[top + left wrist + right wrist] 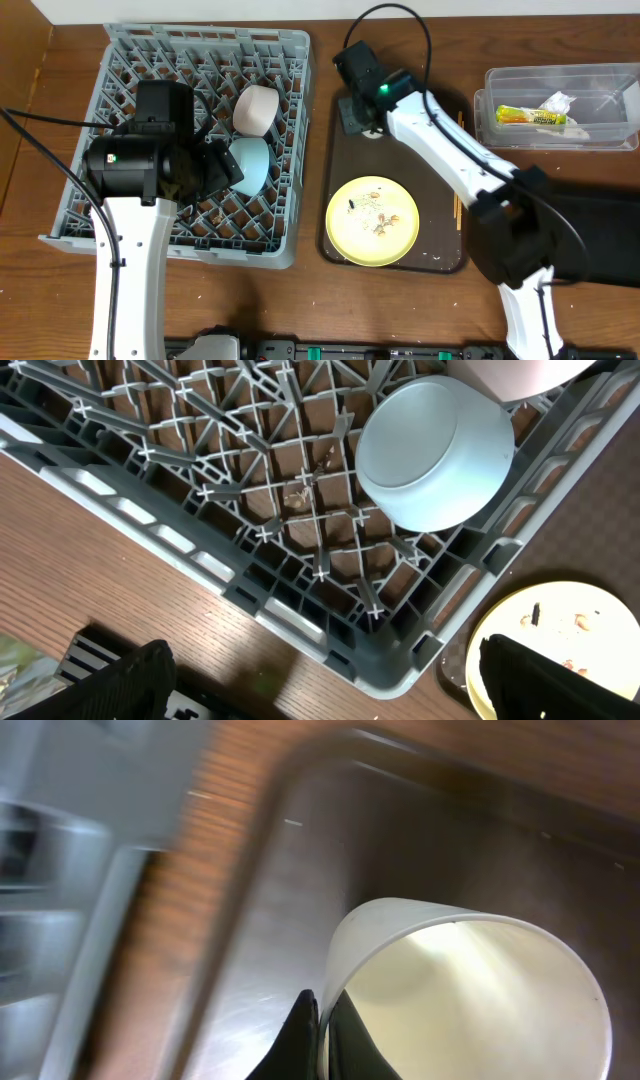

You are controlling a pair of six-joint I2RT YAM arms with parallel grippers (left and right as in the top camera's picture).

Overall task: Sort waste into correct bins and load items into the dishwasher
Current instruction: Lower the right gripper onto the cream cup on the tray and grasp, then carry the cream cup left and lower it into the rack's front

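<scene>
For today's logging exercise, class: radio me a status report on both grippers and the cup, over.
Left gripper open, empty, above dish rack. Right gripper shut on white cup rim, over brown tray. Yellow plate nearby, not in the way.

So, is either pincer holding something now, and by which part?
The right pincer holds the small white cup by its rim, one finger inside and one outside. The left pincer is open and empty.

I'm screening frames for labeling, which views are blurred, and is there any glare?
Right wrist: motion-smeared, worst at left, streaky sheen on the brown tray, white cup rim readable. Left wrist: crisp on the light blue bowl. Overhead: sharp, evenly lit.
</scene>
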